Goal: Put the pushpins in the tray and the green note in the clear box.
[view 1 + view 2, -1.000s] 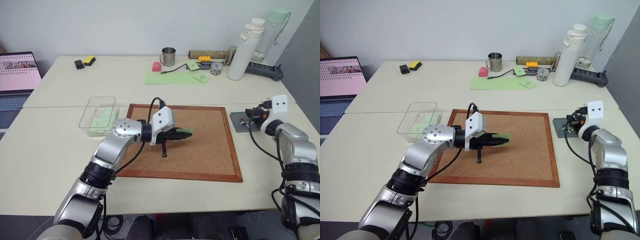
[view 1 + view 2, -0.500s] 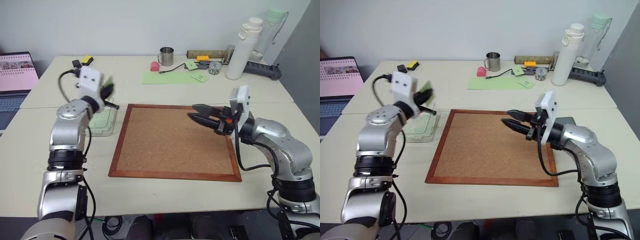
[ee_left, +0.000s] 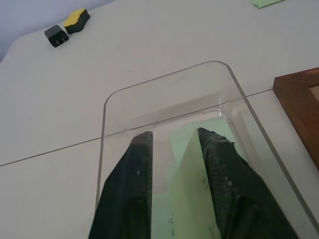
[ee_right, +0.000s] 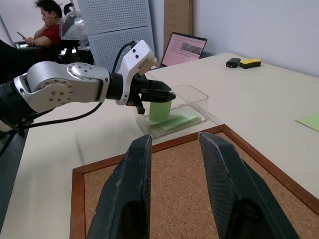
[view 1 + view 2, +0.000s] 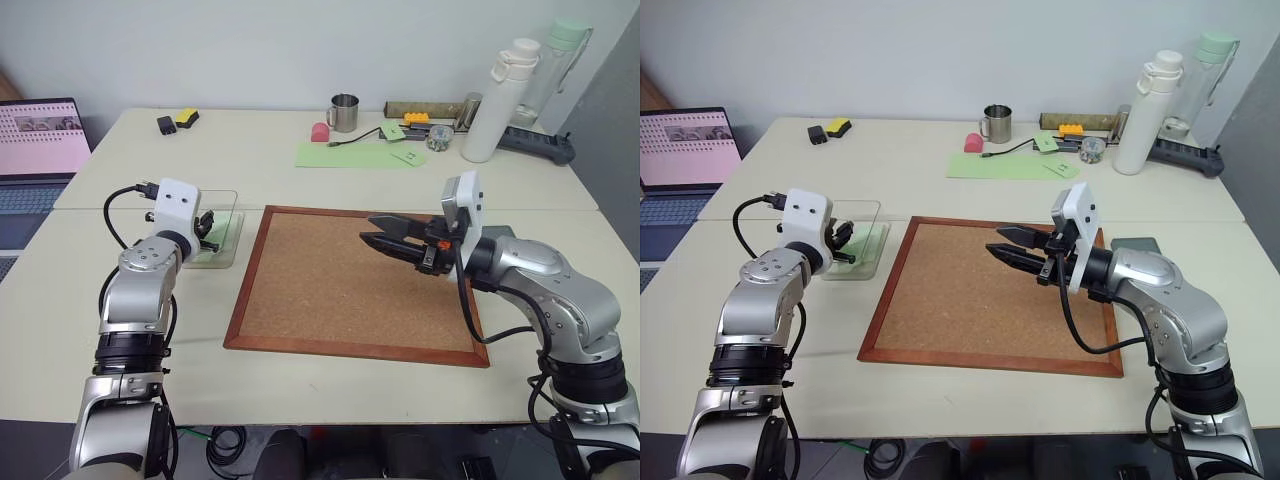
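Note:
My left gripper [image 3: 174, 134] hangs above the clear box [image 3: 164, 79] at the table's left, its jaws open. The green note [image 3: 192, 189] stands on edge between the fingers, leaning on one of them; the right wrist view shows the note [image 4: 160, 110] upright over other green paper on the box floor. Over the corkboard [image 5: 330, 290], my right gripper [image 5: 367, 229] points left, open and empty. The dark-grey tray [image 5: 1137, 244] peeks out behind my right arm. The pushpins are hidden.
A laptop [image 5: 40, 130] sits at the far left edge. At the back stand a steel mug [image 5: 343, 112], a long green sheet [image 5: 350, 155] and a white bottle [image 5: 500, 95]. A person [image 4: 47, 20] sits beyond the table.
My left gripper carried the note from the corkboard to the clear box, stayed above it and parted its fingers. My right gripper swung from the tray to over the board, then held still.

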Controlling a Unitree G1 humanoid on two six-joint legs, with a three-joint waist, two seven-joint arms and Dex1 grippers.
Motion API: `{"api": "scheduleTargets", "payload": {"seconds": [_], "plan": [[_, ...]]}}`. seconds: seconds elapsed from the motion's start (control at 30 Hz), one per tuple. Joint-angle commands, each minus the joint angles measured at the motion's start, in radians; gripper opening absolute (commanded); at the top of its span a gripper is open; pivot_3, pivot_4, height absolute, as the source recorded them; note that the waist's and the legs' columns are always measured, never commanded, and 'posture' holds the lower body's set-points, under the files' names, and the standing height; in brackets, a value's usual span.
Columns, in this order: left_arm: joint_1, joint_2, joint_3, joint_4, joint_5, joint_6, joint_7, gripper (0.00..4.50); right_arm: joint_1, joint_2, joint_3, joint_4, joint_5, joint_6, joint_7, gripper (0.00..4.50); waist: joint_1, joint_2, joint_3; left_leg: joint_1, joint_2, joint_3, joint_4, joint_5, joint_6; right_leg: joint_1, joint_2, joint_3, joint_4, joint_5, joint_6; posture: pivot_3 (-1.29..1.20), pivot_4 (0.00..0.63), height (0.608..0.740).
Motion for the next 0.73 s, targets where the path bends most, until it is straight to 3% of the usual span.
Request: {"api": "scheduleTargets", "payload": {"seconds": [0.03, 0.2, 0.37, 0.53, 0.73], "plan": [[-0.025, 0.028, 0.000, -0.039, 0.016, -0.030, -0.009, 2.24, 0.004, -0.004, -0.004, -0.013, -0.015, -0.031, 0.001, 1.54, 0.000, 0.000, 0.000, 0.000, 0.000, 0.000, 0.000, 0.000, 0.000, 0.000, 0.000, 0.000, 0.000, 0.000, 0.000, 0.00, 0.150, 0.740], [-0.097, 0.055, 0.010, -0.042, -0.041, -0.049, -0.113, 3.36, -0.006, -0.024, -0.031, 0.021, -0.029, -0.046, 0.008, 1.54, 0.001, 0.000, 0.000, 0.000, 0.000, 0.000, 0.000, 0.000, 0.000, 0.000, 0.000, 0.000, 0.000, 0.000, 0.000, 0.00, 0.150, 0.740], [-0.143, 0.101, -0.031, -0.134, -0.212, 0.046, -0.414, 4.32, -0.021, -0.062, -0.063, 0.064, -0.042, -0.065, 0.023, 1.54, -0.001, -0.002, 0.001, -0.002, 0.000, -0.001, 0.000, 0.000, 0.000, 0.000, 0.000, -0.002, -0.001, 0.000, 0.000, 0.00, 0.150, 0.740], [-0.016, 0.202, -0.119, -0.306, -0.345, 0.100, -0.715, 4.32, 0.034, -0.141, -0.065, 0.072, -0.048, -0.070, 0.095, 1.54, -0.009, -0.001, 0.001, -0.001, 0.001, 0.000, -0.001, 0.000, 0.000, 0.000, 0.000, -0.001, -0.002, 0.000, 0.000, 0.00, 0.150, 0.740], [-0.004, 0.284, -0.161, -0.294, -0.342, 0.041, -0.850, 4.32, 0.133, -0.246, -0.061, 0.046, -0.042, -0.069, 0.202, 1.54, -0.007, -0.001, 0.003, -0.001, 0.001, 0.000, -0.001, 0.000, 0.000, -0.001, 0.002, -0.001, -0.001, 0.000, -0.001, 0.00, 0.150, 0.740]]}}
